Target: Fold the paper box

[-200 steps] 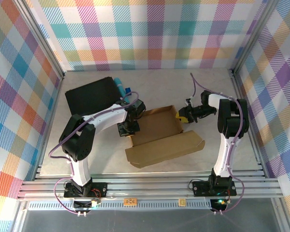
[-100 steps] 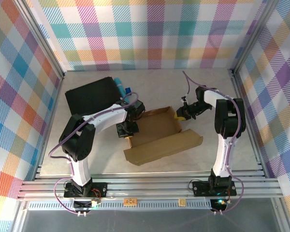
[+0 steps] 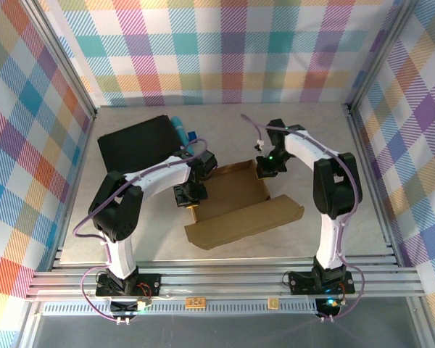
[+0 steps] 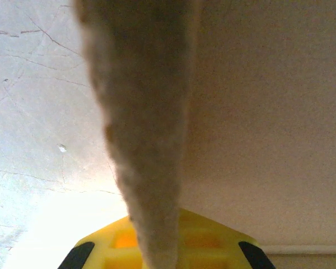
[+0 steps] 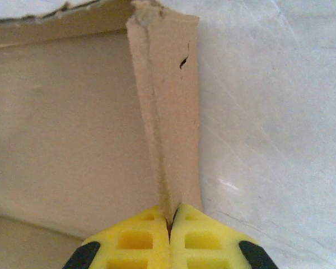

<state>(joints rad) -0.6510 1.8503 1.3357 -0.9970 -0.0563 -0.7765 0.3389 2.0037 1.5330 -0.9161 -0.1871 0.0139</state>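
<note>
At the far left of the tabletop (image 3: 152,232) lies a black case (image 3: 134,141), with a blue tube (image 3: 180,129) at its right edge; both are where they were a second ago. Just right of them the left tool (image 3: 191,196) sits at the left edge of the paper box (image 3: 235,203), unmoved. Its wrist camera shows it (image 4: 157,252) clamped on a thin upright edge of cardboard. The paper box lies open in the middle of the tabletop, its long front flap spread flat toward the arms, and it has barely shifted. The right tool (image 3: 264,168) has changed most. A second ago it hung partly open at the box's right side, right by the cardboard. Now it has swung left and farther back to the box's far right corner, and its wrist camera shows it (image 5: 171,232) pinched tight on the upright right wall.
</note>
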